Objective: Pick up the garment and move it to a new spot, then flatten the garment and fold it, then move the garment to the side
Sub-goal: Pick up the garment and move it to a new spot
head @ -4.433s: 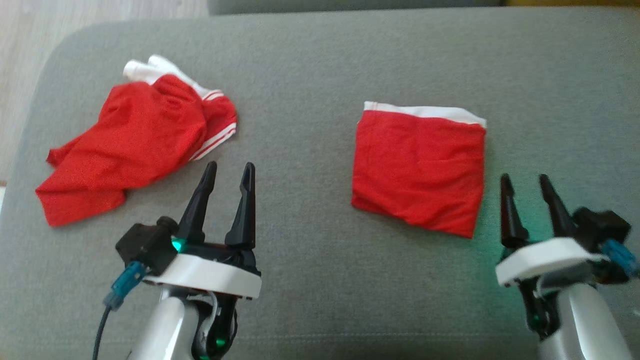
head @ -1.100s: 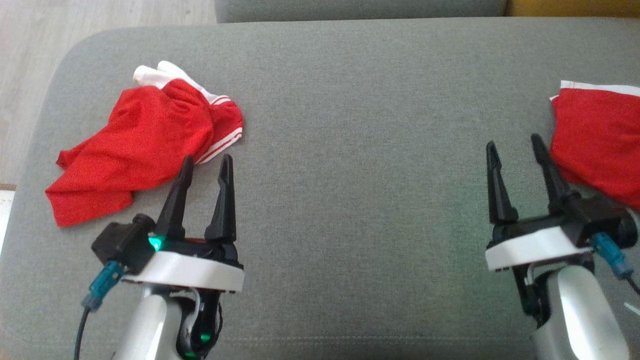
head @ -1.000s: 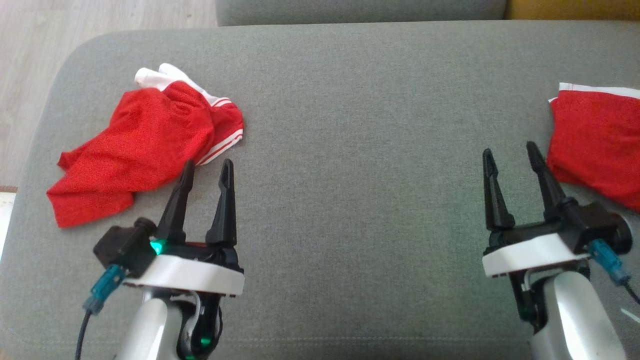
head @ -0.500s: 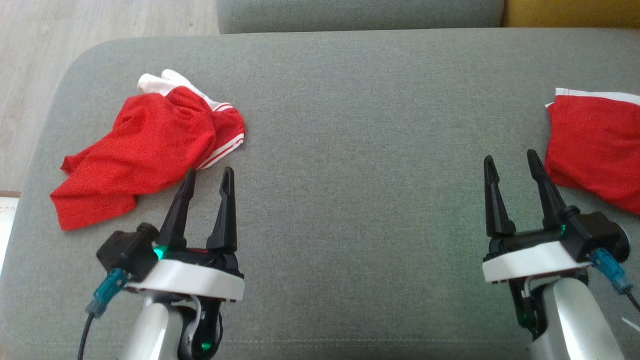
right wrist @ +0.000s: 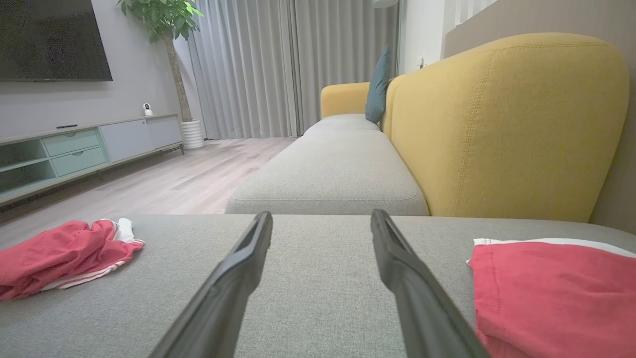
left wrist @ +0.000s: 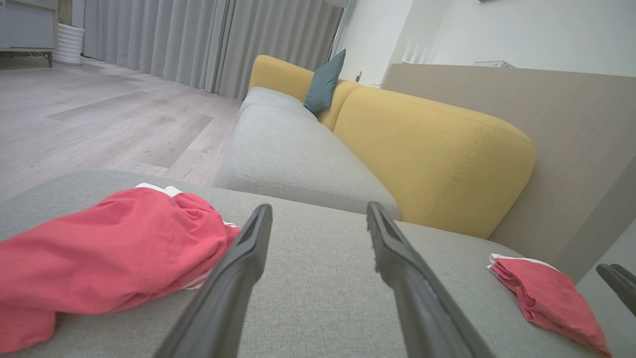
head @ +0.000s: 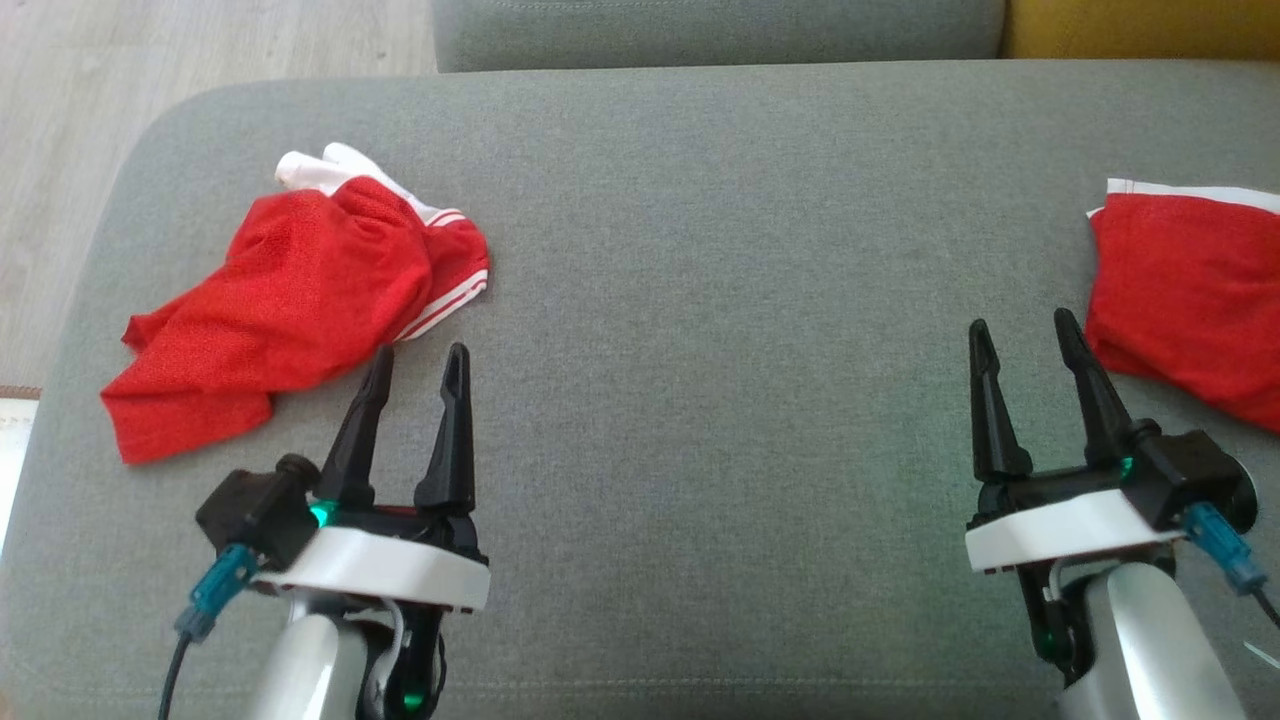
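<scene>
At ten o'clock on the grey sofa cushion (head: pixel 720 300) lies the crumpled red garment (head: pixel 290 300), its white stripes showing. Just beside its near edge, the left gripper (head: pixel 420 352) has its fingers released and empty. At three o'clock rests a folded red garment (head: pixel 1190 290), with the right gripper (head: pixel 1020 320) near it, fingers likewise released and empty.

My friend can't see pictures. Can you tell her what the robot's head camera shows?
The left pincer and right pincer, both open and empty, point up over a grey cushion. A crumpled red garment lies by the left one; a folded red garment lies by the right.
</scene>
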